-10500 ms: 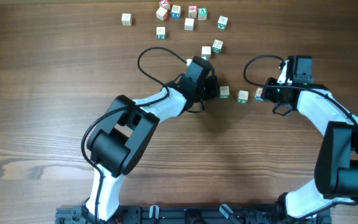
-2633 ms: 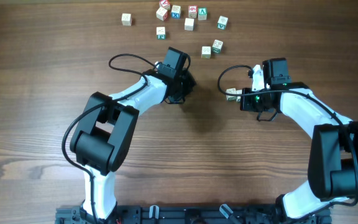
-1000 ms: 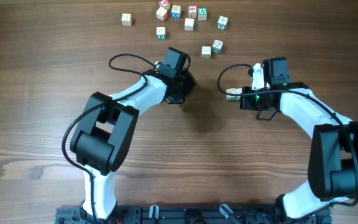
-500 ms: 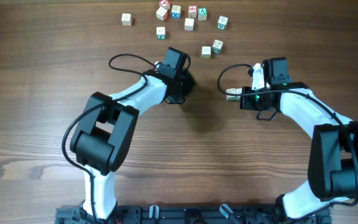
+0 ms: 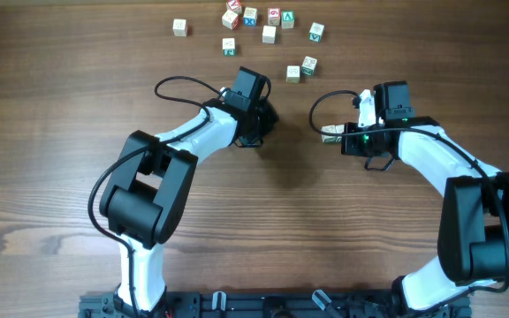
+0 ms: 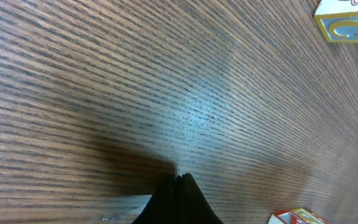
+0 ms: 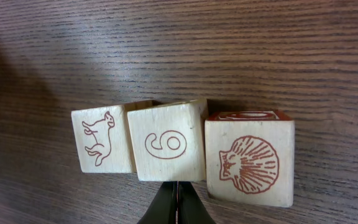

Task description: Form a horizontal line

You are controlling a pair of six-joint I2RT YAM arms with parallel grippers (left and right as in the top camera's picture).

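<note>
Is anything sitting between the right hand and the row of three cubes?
Nothing visible. The right hand, shut, points straight at the row, with its tips right at the row's middle.

Three-cube horizontal line [image 7: 182, 152], touching (animal, 6, shell), on wood

Setting: robotics lab | Evidence: cabled left arm [image 5: 197, 137] and right arm [image 5: 440, 159] mounted on a black base rail [image 5: 263, 306] at a wood-grain desk [image 5: 42, 106]
</note>
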